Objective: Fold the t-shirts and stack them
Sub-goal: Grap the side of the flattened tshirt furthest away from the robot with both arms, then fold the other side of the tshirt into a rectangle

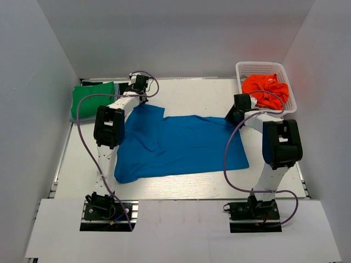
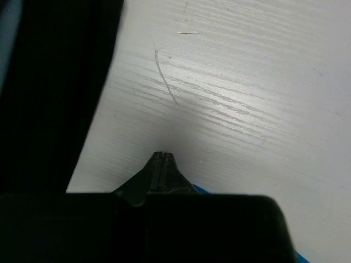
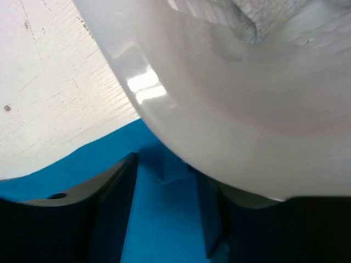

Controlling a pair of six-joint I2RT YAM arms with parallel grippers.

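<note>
The left gripper's (image 2: 163,163) jaws were pressed together with no gap that we could see. A thin sliver of blue showed just behind them, but we could not tell whether any cloth was pinched between the tips. The right gripper's (image 3: 164,213) jaws stood moderately apart, low over the blue t-shirt (image 1: 181,145), with a small ridge of its cloth lying between the fingers (image 3: 115,213). We judged that nothing was clamped there.

The blue t-shirt lay spread over the middle of the table (image 1: 192,90), mostly flat. It was rumpled along its left side, and one flap reached up toward the left gripper. We saw no finished fold in it.

We judged the task well short of done. The green t-shirt (image 1: 92,98) sat folded at the far left corner, so one piece seemed finished. The blue one was only laid out, and the orange t-shirt (image 1: 266,89) was still bunched in the white basket (image 1: 258,67) at the far right.

Much was hidden. In the left wrist view a dark mass (image 2: 49,93) filled the left side, and we could not say whether it was a darker shirt or shadow. The basket wall blocked most of the right wrist view. From above, both sets of fingertips were lost under the wrists. We could not make out what lay beneath the green t-shirt, nor whether the basket held more under the orange one.
</note>
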